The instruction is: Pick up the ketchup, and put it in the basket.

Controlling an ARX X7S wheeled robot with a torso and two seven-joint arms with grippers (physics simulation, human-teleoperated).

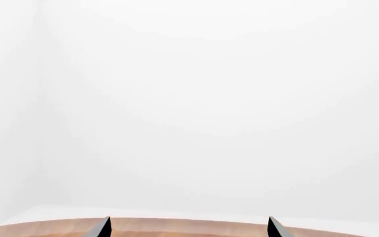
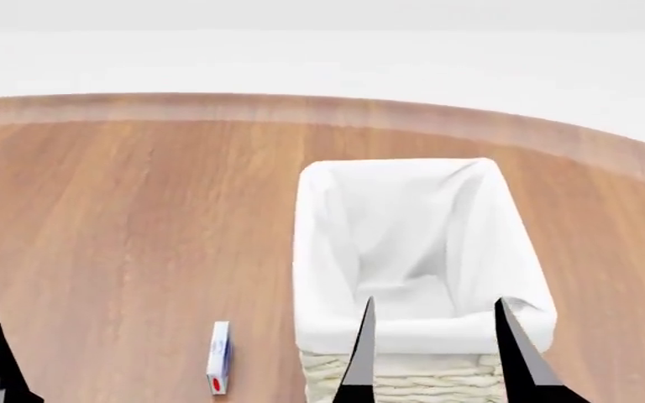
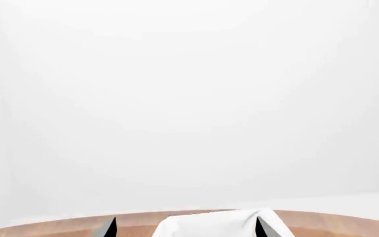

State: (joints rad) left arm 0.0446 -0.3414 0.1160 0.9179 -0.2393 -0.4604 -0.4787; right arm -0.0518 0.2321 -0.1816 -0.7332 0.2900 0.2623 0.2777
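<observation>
1. Ketchup is in the head view, between the two grippers, but which arm is nearer, I cannot tell.
2. Right gripper (image 2: pixel 435 348) hangs with fingers apart and empty, at the near end of the basket (image 2: pixel 313 252).
3. Left gripper (image 1: pixel 189 227) is also spread open in its wrist view, with nothing between.
4. Count: one basket, one small white ketchup (image 2: pixel 219 356) on the wooden table (image 2: pixel 132 210).
</observation>
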